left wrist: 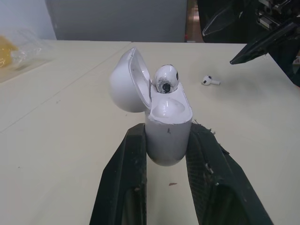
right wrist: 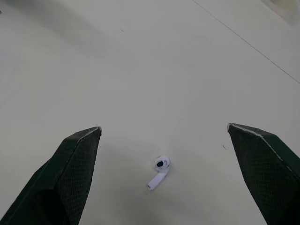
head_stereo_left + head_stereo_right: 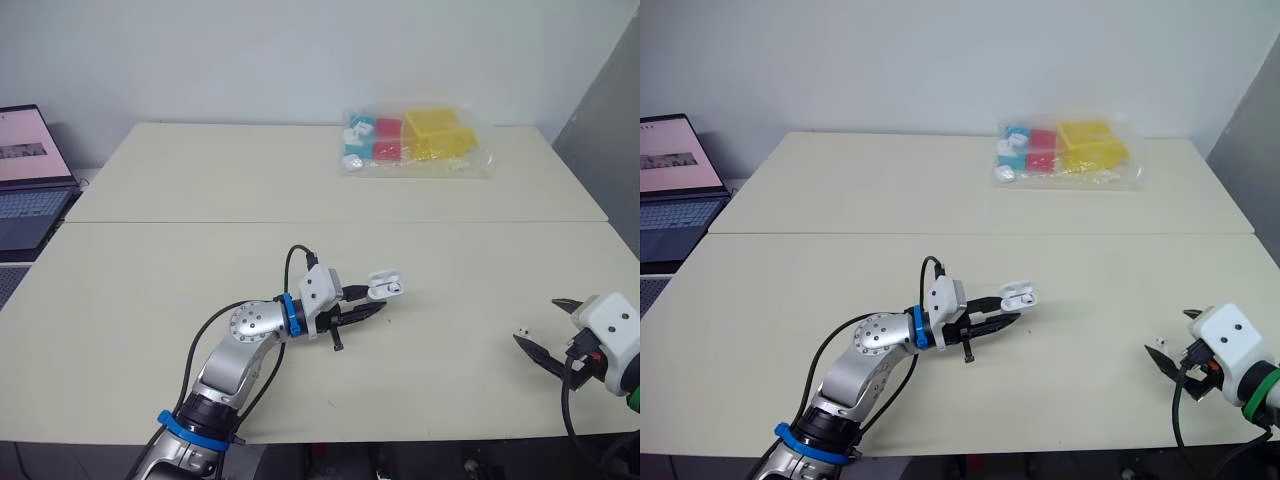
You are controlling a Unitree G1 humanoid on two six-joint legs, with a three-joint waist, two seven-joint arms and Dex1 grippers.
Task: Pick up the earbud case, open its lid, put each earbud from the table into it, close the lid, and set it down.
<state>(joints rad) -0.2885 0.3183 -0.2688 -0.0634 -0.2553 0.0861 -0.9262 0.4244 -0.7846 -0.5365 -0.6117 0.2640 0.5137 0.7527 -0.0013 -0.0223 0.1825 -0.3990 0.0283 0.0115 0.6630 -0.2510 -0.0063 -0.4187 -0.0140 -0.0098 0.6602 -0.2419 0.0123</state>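
Left pincer (image 1: 167, 132) pinches one open case (image 1: 167, 115) holding one earbud (image 1: 166, 78); spread right pincer (image 2: 164, 127) hangs near one loose earbud (image 2: 159, 171).

The right hand (image 2: 164, 125) gapes wide, an earbud (image 2: 159, 171) on the table (image 2: 140, 70) between its fingers.

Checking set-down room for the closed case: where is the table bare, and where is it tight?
Bare: the table between the left gripper, holding the earbud case, and the right gripper; also the far half from the laptop side to the bag of coloured boxes. Tight: the near right edge, where the loose earbud lies by the open right gripper.
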